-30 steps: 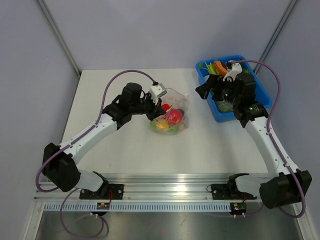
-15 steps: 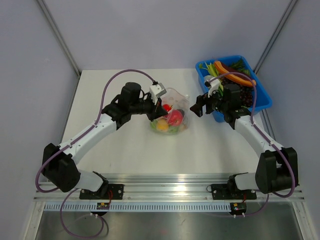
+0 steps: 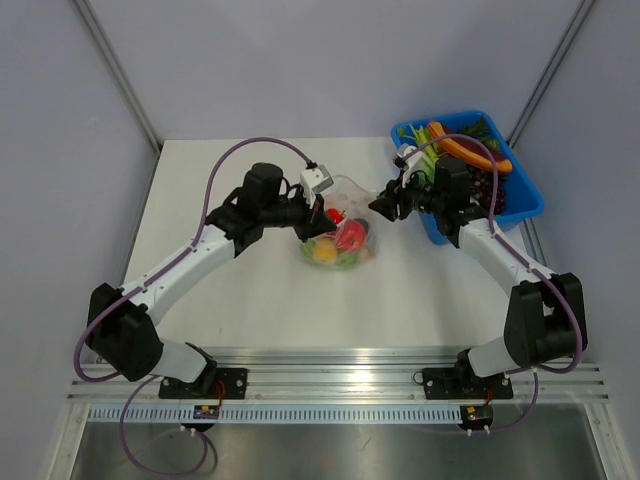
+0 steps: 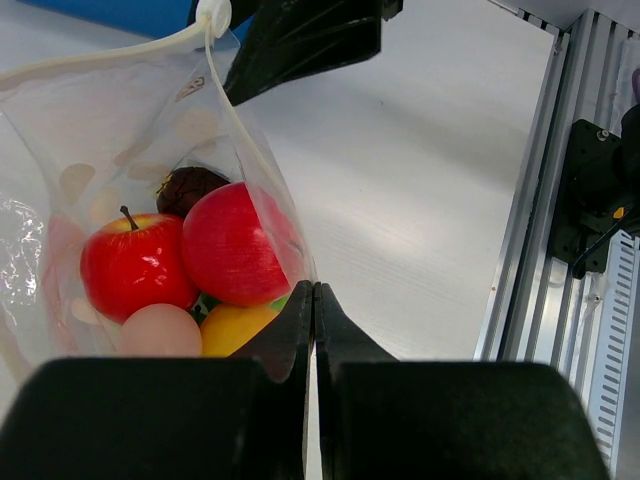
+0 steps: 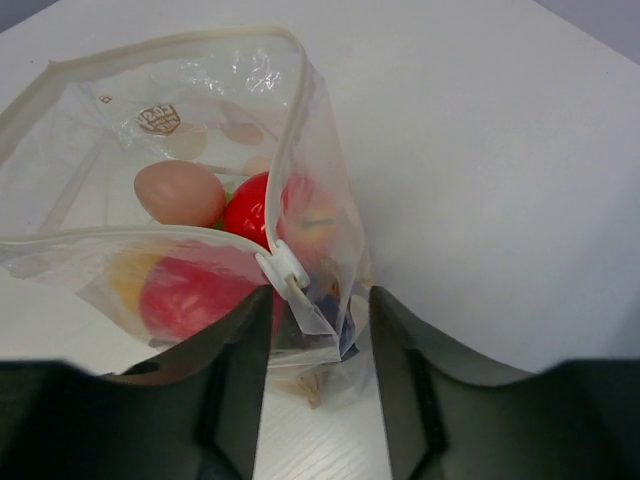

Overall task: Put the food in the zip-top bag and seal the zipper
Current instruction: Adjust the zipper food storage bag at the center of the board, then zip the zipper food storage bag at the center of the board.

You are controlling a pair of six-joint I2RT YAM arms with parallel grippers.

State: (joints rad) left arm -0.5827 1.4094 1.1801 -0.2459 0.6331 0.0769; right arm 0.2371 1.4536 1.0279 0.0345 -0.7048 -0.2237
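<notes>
Left gripper (image 4: 313, 300) is clamped tight on an edge of the zip-top bag (image 4: 120, 180), at the end away from the slider tab (image 4: 212, 15). Can't tell if that edge is the zipper strip or a side seam. My read: it's the anchor, so the bag doesn't drag across the table (image 3: 250, 300) when the slider gets pulled.

Right gripper (image 5: 320, 310) is spread, nothing in it. Its fingers (image 5: 235, 390) sit either side of the slider tab at the bag's near corner, not touching it. Looks lined up to pinch the tab.

Zipper (image 5: 170, 42) isn't sealed: the two strips bow apart and the mouth gapes toward the right wrist camera. The slider is at one end of the track, so the full run is left.

Food (image 4: 235, 255) is in the bag: two red pieces, one an apple (image 4: 135, 265) with a stem, plus yellow, pale pink and something dark brown. The bag sits on the table between the grippers, just left of the blue tray (image 3: 528, 207). The tray holds more pieces; can't tell if they're meant to go in.

Step in hand reads as the seal. Next needs a firm pinch on the tab, then a pull toward the left gripper's end. Risks: the tab slipping, or the film bunching under the slider.
</notes>
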